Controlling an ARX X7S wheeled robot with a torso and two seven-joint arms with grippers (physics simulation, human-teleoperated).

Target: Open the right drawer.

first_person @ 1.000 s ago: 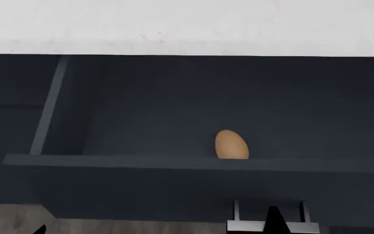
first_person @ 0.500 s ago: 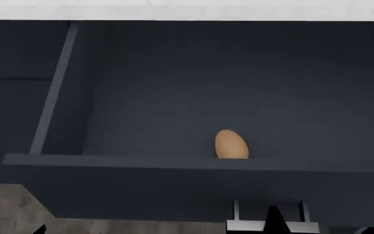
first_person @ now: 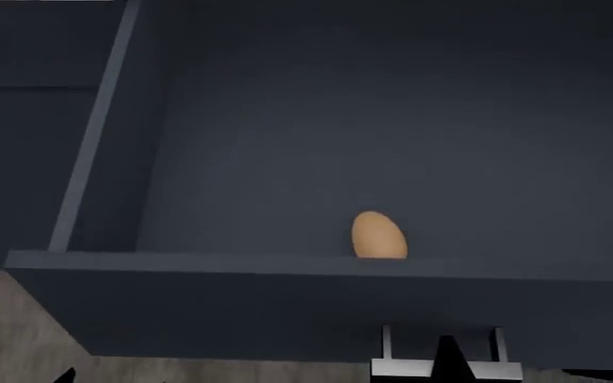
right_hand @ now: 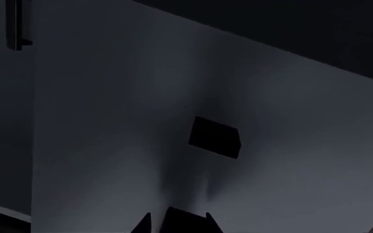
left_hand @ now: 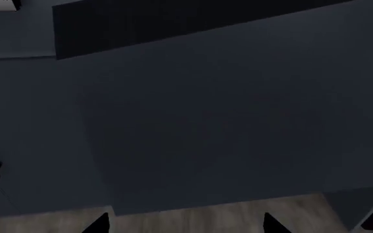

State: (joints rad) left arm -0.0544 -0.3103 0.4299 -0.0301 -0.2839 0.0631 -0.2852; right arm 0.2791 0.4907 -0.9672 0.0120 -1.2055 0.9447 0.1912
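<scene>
The right drawer (first_person: 285, 144) stands pulled far out toward me, filling most of my head view: its dark grey floor lies open from above, its left side wall runs back as a paler strip, and the top edge of its charcoal-blue front crosses the lower part of the view. A brown egg (first_person: 379, 235) rests on the drawer floor, right against the inside of that front.

My right gripper (first_person: 447, 351) sits below and outside the drawer front, at its outer face, under and slightly right of the egg. In my head view two thin pale rods and a pale bar frame the dark fingertips there, and these are the handle itself, but I cannot tell whether the gripper is clamped on anything or standing apart. My right wrist camera looks along the flat front panel, where a small dark block (right_hand: 215, 137) sticks out of it just beyond my fingertips; they look close together at the frame edge, but I cannot say more.

My left gripper (left_hand: 183, 224) hangs clear of the drawer, its two dark tips set wide apart over the grey wood-patterned floor (left_hand: 225, 216), facing dark cabinet panels
</scene>
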